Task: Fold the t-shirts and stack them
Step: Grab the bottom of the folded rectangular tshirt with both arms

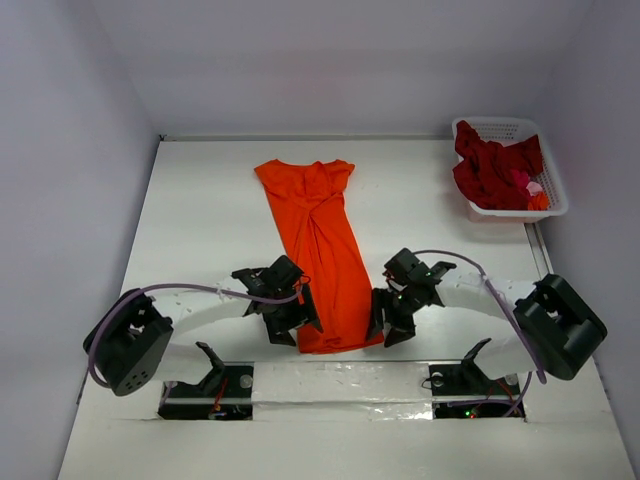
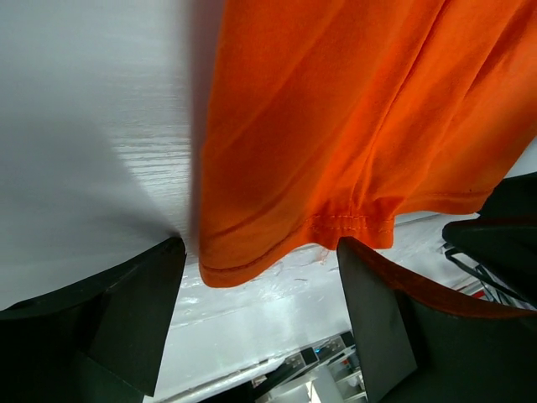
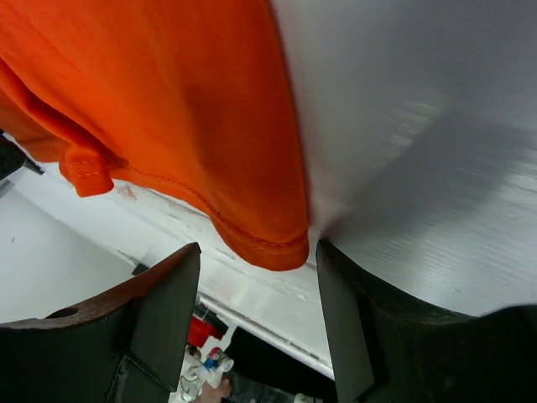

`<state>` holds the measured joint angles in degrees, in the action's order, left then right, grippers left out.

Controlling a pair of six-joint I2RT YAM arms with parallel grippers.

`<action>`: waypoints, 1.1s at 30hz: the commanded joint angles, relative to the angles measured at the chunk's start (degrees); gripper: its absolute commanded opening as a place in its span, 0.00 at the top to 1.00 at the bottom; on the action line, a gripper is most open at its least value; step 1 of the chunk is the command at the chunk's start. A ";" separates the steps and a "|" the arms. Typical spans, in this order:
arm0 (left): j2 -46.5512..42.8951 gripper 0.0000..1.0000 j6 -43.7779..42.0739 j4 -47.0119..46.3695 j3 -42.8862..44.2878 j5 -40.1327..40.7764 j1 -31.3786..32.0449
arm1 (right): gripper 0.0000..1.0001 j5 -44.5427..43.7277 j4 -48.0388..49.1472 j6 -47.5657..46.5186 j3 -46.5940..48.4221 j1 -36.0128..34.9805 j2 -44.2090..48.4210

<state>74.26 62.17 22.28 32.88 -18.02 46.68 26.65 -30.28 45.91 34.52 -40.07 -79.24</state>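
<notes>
An orange t-shirt point(image 1: 318, 245) lies as a long narrow strip down the middle of the table, collar end far, hem near. My left gripper point(image 1: 296, 328) sits at the hem's left corner and my right gripper point(image 1: 385, 322) at its right corner. In the left wrist view the left gripper point(image 2: 262, 273) is open, with the orange t-shirt's point(image 2: 336, 126) hem corner lying between the spread fingers. The right gripper point(image 3: 258, 260) is open in the same way around the orange t-shirt's point(image 3: 168, 109) other corner. Dark red t-shirts point(image 1: 490, 170) are heaped in the basket.
A white latticed basket point(image 1: 556, 195) stands at the far right of the table point(image 1: 200, 220), with a small pink and orange item beside the red cloth. The table's near edge and both arm bases lie just behind the hem. Walls close in the left, right and far sides.
</notes>
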 commanded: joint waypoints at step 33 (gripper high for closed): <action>2.29 0.58 0.49 3.56 0.51 5.10 1.75 | 0.41 -2.31 2.24 -0.56 2.30 0.08 -0.21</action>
<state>75.24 62.96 26.00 33.74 -14.28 48.27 26.98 -28.01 46.28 35.33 -40.07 -80.09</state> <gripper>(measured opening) 0.436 0.589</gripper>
